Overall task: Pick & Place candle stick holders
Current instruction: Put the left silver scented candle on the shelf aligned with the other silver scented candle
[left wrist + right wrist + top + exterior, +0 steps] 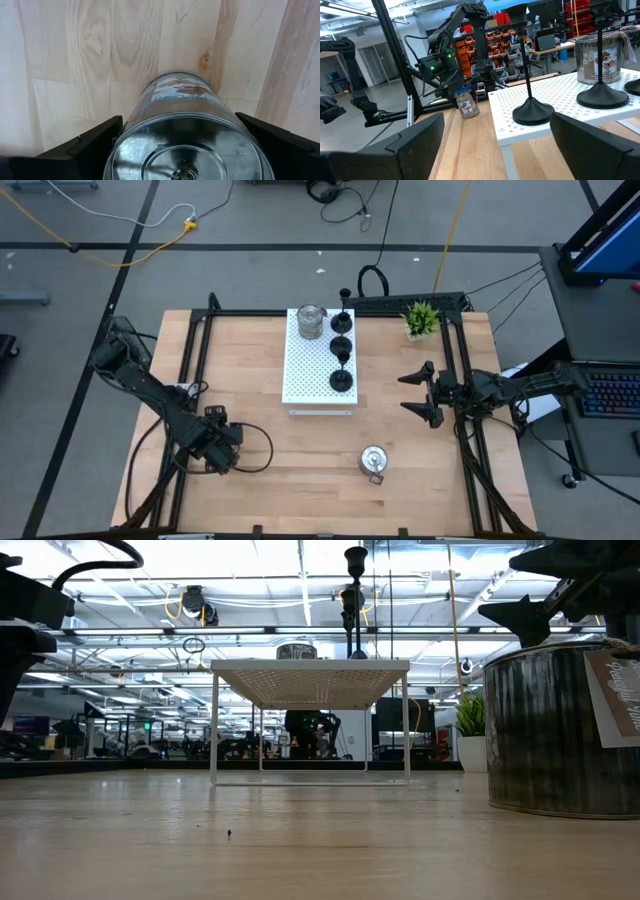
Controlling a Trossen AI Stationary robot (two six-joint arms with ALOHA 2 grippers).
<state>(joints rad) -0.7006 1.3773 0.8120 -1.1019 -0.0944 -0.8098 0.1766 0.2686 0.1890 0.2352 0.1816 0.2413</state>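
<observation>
A squat silver tin can (185, 135) stands on its base on the wood table near the left front, seen from above between the fingers of my left gripper (180, 117), which points straight down over it (213, 445). The jaws stand wide, one finger at each side of its wall. A second silver one (374, 461) stands on the table near the front. Three black candle stick holders and a silver can (311, 321) stand on the white board (315, 375). My right gripper (418, 393) waits open at the right, pointing at the board. My left gripper comes at the silver can from above with one finger (100, 137) at each side of its round wall (150, 107). The fingertips lie right at the wall, and I cannot tell whether they touch it. The can stands upright on the table.
A small green plant (422, 318) stands at the far right corner. Black frame rails (195, 360) run along the table's left, right and far sides. The white board stands raised on legs (214, 725). Bare wood lies between the board and the near edge.
</observation>
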